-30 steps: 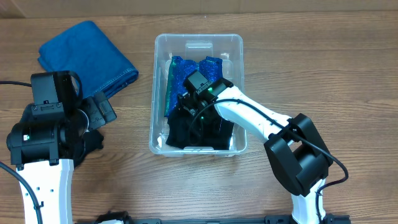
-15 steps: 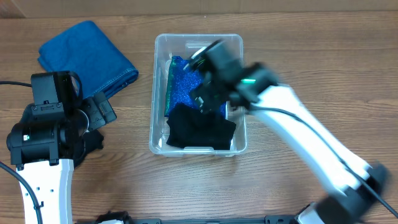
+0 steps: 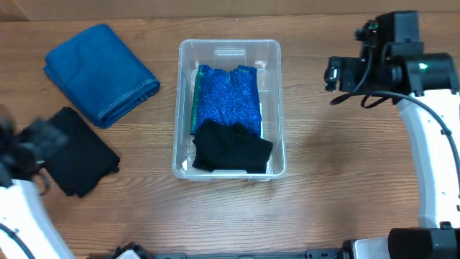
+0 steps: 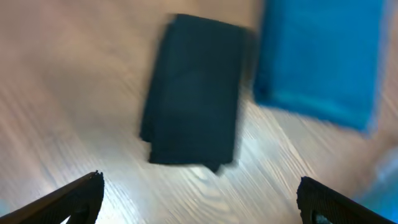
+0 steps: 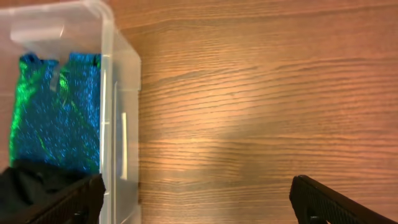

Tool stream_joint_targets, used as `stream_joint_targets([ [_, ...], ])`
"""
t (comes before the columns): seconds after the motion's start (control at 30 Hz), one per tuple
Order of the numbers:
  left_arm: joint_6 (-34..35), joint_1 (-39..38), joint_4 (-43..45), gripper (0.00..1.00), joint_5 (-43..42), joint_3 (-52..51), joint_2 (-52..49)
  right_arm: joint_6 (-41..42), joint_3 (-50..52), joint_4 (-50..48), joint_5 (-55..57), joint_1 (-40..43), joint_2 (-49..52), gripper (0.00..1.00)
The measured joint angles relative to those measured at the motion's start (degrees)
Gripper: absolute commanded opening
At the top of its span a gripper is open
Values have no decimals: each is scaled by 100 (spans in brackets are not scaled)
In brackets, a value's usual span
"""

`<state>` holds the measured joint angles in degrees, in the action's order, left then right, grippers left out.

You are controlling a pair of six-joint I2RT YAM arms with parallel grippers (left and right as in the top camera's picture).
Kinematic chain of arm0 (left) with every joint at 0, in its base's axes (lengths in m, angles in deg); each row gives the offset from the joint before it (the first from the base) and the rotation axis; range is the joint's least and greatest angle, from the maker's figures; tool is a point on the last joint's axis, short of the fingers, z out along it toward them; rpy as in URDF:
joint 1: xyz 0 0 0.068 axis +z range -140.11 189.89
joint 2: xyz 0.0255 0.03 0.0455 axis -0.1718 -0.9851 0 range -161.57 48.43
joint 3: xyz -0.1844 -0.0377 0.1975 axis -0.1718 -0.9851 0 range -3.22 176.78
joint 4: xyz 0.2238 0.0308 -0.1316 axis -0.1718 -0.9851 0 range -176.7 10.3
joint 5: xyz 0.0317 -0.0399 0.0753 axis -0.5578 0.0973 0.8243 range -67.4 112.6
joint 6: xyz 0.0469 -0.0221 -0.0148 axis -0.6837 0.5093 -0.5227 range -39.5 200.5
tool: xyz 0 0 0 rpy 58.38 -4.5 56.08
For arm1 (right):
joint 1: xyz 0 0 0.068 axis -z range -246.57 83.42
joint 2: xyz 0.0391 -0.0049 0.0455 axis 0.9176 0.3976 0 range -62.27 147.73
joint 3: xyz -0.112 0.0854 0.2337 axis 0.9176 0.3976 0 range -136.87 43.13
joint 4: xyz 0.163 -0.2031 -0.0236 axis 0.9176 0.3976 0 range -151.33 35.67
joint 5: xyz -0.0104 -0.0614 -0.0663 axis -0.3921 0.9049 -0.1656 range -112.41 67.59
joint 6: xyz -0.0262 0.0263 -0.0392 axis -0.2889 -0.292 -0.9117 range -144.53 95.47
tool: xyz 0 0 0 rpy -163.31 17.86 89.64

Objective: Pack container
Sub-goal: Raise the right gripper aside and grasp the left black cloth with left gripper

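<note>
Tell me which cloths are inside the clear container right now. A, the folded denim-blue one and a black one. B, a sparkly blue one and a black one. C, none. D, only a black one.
B: the overhead view shows the sparkly blue cloth and a black cloth inside the container. The folded denim-blue cloth and a second black cloth lie on the table to its left.

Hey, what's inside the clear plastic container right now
The container holds a glittery blue cloth with a folded black cloth lying on its near end. Anything beneath them is covered.
</note>
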<state>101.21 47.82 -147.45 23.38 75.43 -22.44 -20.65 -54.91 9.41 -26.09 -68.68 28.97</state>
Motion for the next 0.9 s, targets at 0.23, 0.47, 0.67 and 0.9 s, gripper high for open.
stream_joint_targets([
  [0.23, 142, 1244, 472, 100, -293, -28, -1340, 42, 0, 0, -291, 57, 0, 100],
  [0.47, -321, 1257, 890, 100, -605, -46, -3049, 59, 2, 2, -354, 59, 0, 100],
  [0.67, -925, 1257, 1287, 100, -1139, -57, -4052, 59, 2, 37, -356, 57, 0, 100],
  [0.9, -1388, 1307, 1405, 48, -1882, 0, -4562, 57, 2, 44, -356, 57, 0, 100],
])
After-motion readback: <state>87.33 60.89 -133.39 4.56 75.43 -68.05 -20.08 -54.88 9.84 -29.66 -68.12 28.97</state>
